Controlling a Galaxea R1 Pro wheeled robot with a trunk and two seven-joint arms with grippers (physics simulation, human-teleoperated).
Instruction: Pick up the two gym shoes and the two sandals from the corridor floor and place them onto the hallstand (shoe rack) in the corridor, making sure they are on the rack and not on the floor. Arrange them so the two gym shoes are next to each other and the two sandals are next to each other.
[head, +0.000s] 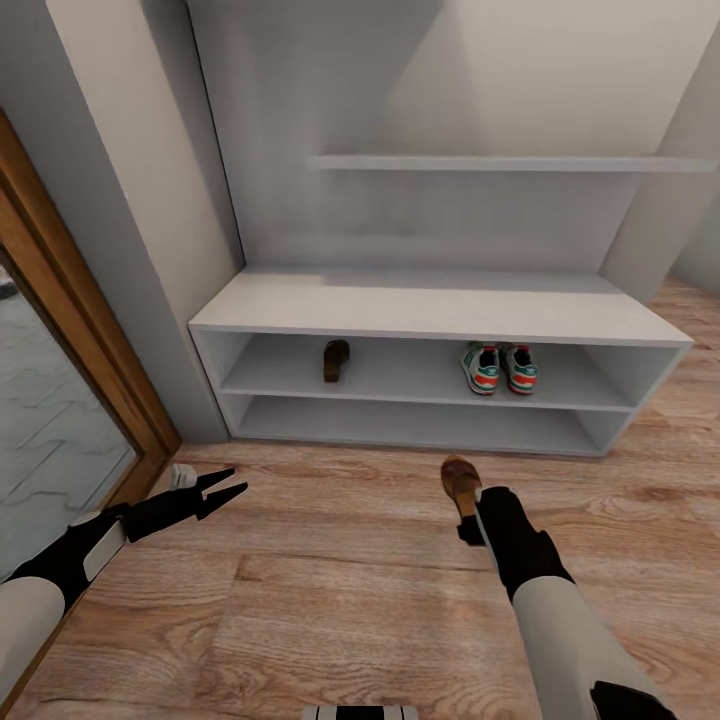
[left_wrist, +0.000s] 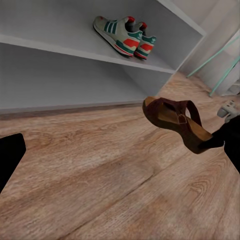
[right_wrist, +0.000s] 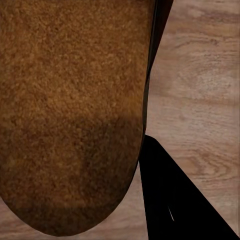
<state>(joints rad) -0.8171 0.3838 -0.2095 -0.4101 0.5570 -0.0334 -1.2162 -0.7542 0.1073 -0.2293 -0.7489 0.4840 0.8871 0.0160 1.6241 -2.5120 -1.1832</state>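
Observation:
Both gym shoes (head: 499, 368) (left_wrist: 125, 36) stand side by side on the upper shelf of the hallstand (head: 420, 305), toward its right. One brown sandal (head: 337, 359) lies on the same shelf at the left. The second sandal (head: 462, 483) (left_wrist: 180, 122) hangs above the corridor floor (head: 330, 580) in front of the rack, with my right gripper (head: 470, 520) shut on its heel end. Its tan footbed (right_wrist: 70, 110) is right in front of the right wrist camera, beside a black finger (right_wrist: 175, 200). My left gripper (head: 228, 484) is open, low at the left over the floor.
A wood-framed door or mirror (head: 70, 400) runs along the left beside a grey wall. A floating shelf (head: 500, 163) hangs above the bench top. The hallstand's bottom shelf (head: 410, 425) holds nothing. Bare wood floor stretches in front of the rack.

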